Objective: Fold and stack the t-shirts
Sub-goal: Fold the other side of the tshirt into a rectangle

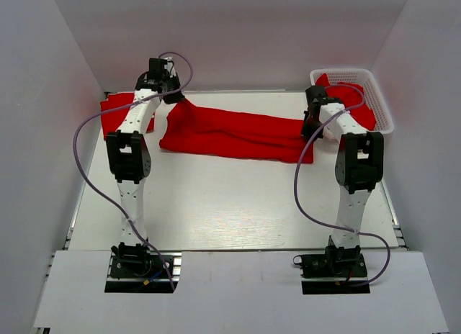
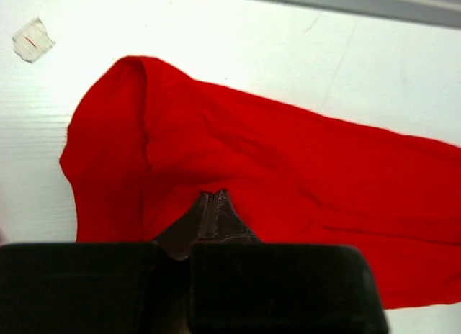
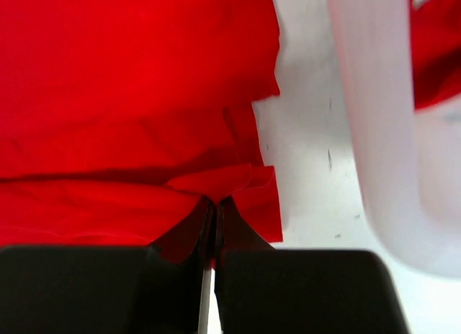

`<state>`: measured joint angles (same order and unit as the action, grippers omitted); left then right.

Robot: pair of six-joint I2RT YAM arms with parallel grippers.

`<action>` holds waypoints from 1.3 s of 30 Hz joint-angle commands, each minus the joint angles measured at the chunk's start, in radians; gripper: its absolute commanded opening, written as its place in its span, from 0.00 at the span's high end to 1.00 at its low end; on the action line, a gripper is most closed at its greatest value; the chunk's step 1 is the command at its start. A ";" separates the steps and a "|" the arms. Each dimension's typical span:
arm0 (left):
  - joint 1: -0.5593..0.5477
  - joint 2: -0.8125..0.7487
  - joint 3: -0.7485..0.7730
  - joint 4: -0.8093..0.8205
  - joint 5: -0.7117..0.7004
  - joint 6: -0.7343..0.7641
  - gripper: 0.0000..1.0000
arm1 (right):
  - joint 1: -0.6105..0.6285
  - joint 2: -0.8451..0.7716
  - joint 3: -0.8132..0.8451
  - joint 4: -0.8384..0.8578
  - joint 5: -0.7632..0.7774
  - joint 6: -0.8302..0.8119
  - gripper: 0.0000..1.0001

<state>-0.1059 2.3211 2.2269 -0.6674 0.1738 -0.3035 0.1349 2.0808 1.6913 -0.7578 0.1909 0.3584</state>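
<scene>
From above, a red t-shirt point(image 1: 230, 136) lies stretched across the white surface point(image 1: 216, 204) between both arms. A second t-shirt point(image 1: 115, 107) sits at the far left, and red cloth point(image 1: 353, 96) lies in the white basket point(image 1: 383, 104)

Left wrist: the left fingers point(image 2: 194, 222) are pinched on the red t-shirt's edge

Right wrist: the right fingers point(image 3: 184, 229) are clamped on its hem, near the basket

The spread t-shirt point(image 1: 238, 136) is plain bright red. The far-left t-shirt point(image 1: 115, 111) and the basket t-shirt point(image 1: 354, 96) have the same red. The lattice basket point(image 1: 346, 71) is white, the table point(image 1: 230, 204) white, the cables point(image 1: 294, 186) purple, the arms point(image 1: 133, 197) white and black.
</scene>
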 commanded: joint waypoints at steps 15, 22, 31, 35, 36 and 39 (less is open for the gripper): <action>0.003 -0.028 -0.069 0.040 -0.073 0.032 0.00 | -0.023 0.071 0.174 0.041 0.047 -0.032 0.10; 0.003 -0.120 -0.090 0.031 -0.080 0.041 0.00 | -0.011 -0.033 0.118 0.078 -0.127 -0.076 0.10; -0.037 -0.258 -0.404 0.121 0.084 0.055 0.00 | 0.075 -0.151 -0.073 0.179 -0.248 -0.144 0.10; -0.046 -0.281 -0.544 0.190 0.108 0.018 0.00 | 0.112 -0.111 -0.068 0.202 -0.258 -0.121 0.10; -0.057 -0.281 -0.577 0.190 0.121 0.018 0.00 | 0.124 -0.087 -0.062 0.210 -0.266 -0.116 0.10; -0.057 -0.272 -0.634 0.216 0.121 -0.006 0.00 | 0.155 -0.047 -0.028 0.227 -0.295 -0.111 0.10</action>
<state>-0.1570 2.0892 1.6211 -0.5072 0.2516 -0.2832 0.2729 1.9965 1.6268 -0.5789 -0.0616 0.2501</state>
